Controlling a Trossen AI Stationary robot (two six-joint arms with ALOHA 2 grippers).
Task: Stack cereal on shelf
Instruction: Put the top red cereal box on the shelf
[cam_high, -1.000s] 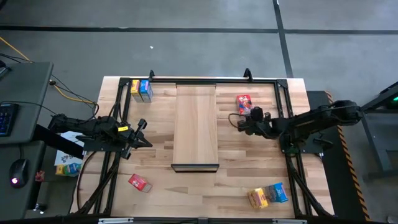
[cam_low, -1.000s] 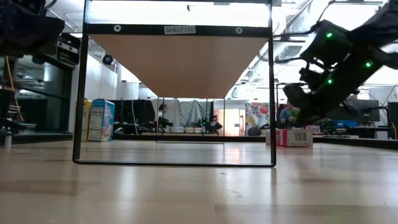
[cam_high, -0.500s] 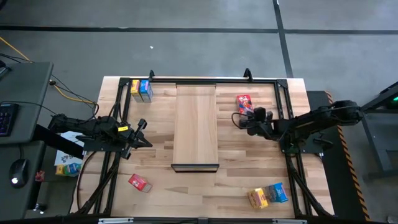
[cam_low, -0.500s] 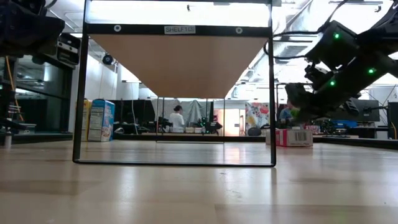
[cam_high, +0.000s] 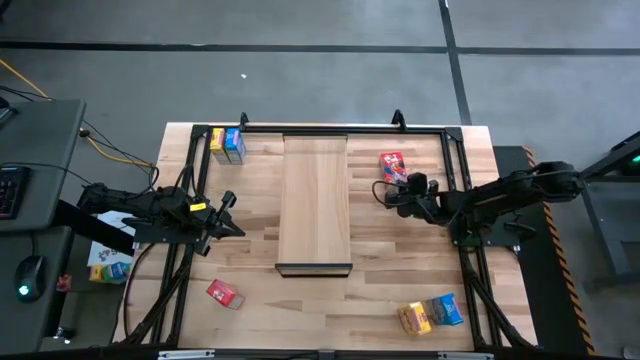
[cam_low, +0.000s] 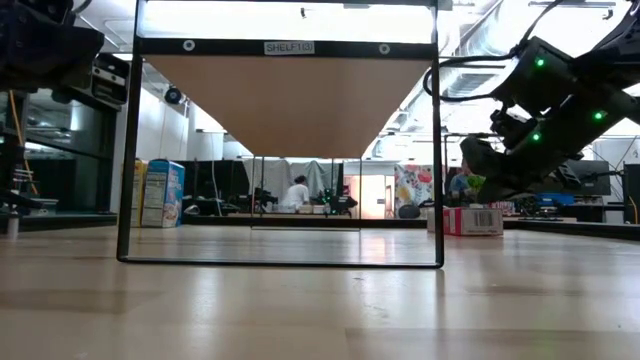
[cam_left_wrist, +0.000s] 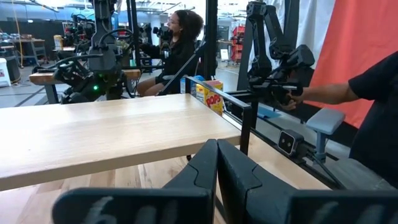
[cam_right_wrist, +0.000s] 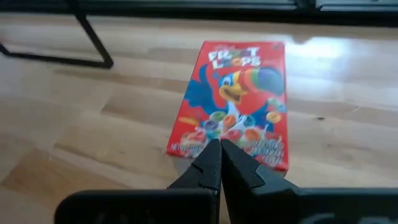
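- Currently the right gripper (cam_high: 386, 194) hangs above the tabletop (cam_high: 250, 200) just right of the shelf (cam_high: 315, 200), fingers pressed together, nothing held.
- Its tips point at a red cereal box (cam_right_wrist: 234, 102) lying flat, face up, right of the shelf's far half; whether they touch it I cannot tell.
- Left gripper (cam_high: 236, 230) sits left of the shelf, jaws together, empty.
- Shelf runs down the table's middle, black lip (cam_high: 314, 268) at the near end.
- Yellow and blue pair (cam_high: 228, 144) stands upright off the shelf's far-left corner.
- Second red box (cam_high: 223, 293) lies near-left of the shelf.
- Another yellow and blue pair (cam_high: 431, 313) lies near-right of the shelf, well apart from it.
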